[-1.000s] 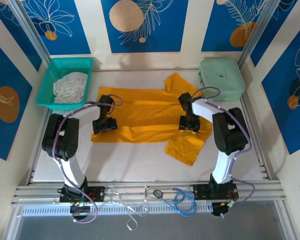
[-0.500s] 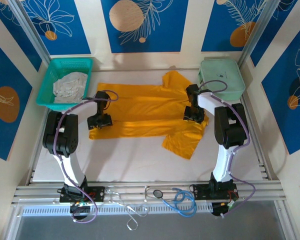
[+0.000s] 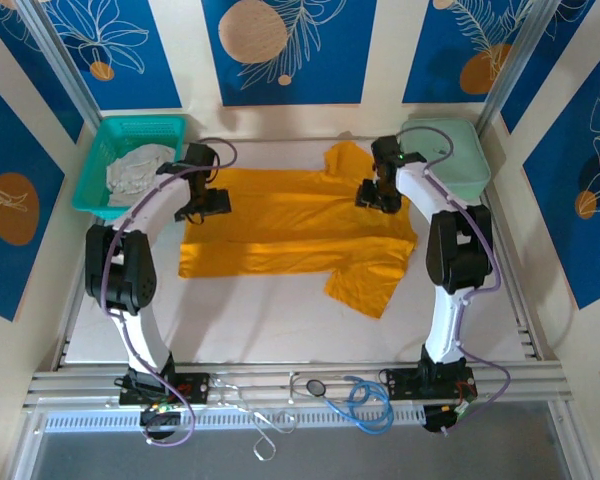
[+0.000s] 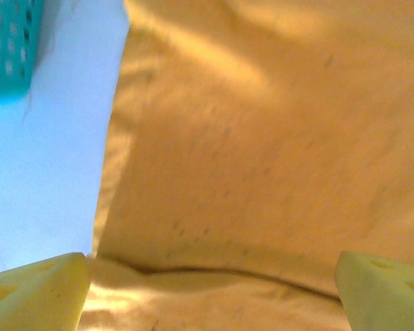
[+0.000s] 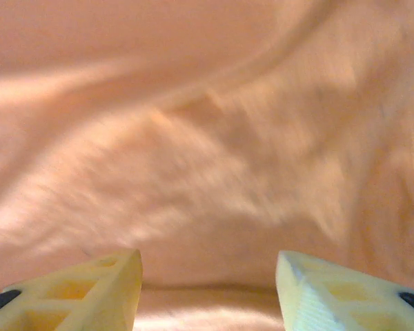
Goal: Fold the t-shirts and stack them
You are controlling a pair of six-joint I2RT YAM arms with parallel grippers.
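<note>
Mustard-orange t-shirt [image 3: 290, 225] is spread on the table [image 3: 280, 320]; left gripper [image 4: 208, 269] is held wide apart over it; right gripper [image 5: 207, 265], half-parted, pinches no cloth.

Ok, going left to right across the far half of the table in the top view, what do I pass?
Teal plastic mesh basket holding a pale whitish-grey cloth garment → mustard-orange short-sleeved t-shirt spread on the table → mint-green hard case.
</note>
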